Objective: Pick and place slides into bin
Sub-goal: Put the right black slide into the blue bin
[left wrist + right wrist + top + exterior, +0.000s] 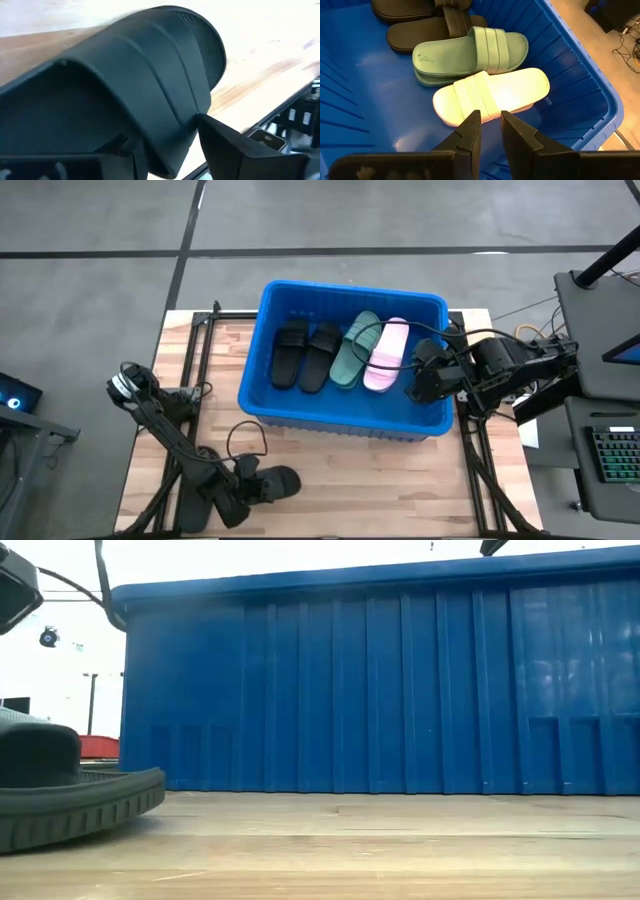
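Black slide (60, 790) on wooden table (400, 850), blue bin (400, 690)

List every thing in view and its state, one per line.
Bin: upright on the table, open.
Black slides: two, flat in the bin.
Green slide: flat in the bin.
Pink slide: flat in the bin, beside the green.
Black slide: on the table, in the left gripper.
Right gripper: empty, above the bin.
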`<state>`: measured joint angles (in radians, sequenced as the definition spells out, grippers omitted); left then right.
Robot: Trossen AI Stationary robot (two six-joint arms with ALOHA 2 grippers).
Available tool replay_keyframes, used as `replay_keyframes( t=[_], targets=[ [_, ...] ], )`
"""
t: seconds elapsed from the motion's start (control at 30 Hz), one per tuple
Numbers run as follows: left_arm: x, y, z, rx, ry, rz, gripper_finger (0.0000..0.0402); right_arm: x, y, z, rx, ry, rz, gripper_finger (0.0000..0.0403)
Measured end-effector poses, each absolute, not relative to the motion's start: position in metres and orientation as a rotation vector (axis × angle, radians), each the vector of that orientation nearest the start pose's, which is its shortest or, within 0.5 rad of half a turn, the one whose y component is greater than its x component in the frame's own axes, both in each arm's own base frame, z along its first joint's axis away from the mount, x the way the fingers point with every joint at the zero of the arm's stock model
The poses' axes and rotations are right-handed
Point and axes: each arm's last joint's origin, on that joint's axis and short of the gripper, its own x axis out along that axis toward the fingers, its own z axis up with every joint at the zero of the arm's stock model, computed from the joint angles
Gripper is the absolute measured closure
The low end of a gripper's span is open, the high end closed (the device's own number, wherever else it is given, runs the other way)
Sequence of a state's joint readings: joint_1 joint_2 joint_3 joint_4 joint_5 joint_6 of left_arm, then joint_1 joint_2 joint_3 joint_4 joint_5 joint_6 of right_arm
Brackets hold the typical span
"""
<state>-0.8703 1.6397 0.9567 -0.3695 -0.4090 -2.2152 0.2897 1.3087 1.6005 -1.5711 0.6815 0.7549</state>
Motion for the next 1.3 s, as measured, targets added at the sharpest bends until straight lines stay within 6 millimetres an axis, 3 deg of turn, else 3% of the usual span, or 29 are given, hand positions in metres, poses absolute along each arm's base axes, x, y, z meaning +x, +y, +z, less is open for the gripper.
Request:
replay_keyframes(
  t=[0.13,0.3,0.4,0.6,0.77,1.0,1.17,1.3],
  targets=[
    [0.21,-0.23,0.175,-1.408,0.796,0.597,0.028,0.192,0.038,0.4,0.066,0.918,-0.719,0.0337],
    [0.208,-0.228,0.188,-1.392,0.793,0.54,0.0342,0.192,0.038,0.4,0.066,0.918,-0.72,0.0337],
    [0.207,-0.226,0.207,-1.377,0.766,0.455,0.0387,0.192,0.038,0.4,0.055,0.921,-0.715,0.0337],
    [0.197,-0.211,0.261,-1.39,0.693,0.245,0.0399,0.192,0.038,0.4,0.046,0.925,-0.71,0.0337],
    [0.187,-0.187,0.325,-1.253,0.436,0.041,0.04,0.192,0.038,0.4,0.049,0.921,-0.709,0.0337],
    [0.178,-0.134,0.397,-0.906,0.091,0.064,0.0401,0.193,0.038,0.401,0.07,0.884,-0.737,0.0337],
    [0.176,-0.101,0.425,-0.719,-0.029,0.121,0.0401,0.19,0.034,0.409,0.08,0.743,-0.848,0.0337],
    [0.18,-0.077,0.431,-0.64,-0.059,0.166,0.0401,0.191,0.031,0.416,0.035,0.608,-0.934,0.0337]
  ],
)
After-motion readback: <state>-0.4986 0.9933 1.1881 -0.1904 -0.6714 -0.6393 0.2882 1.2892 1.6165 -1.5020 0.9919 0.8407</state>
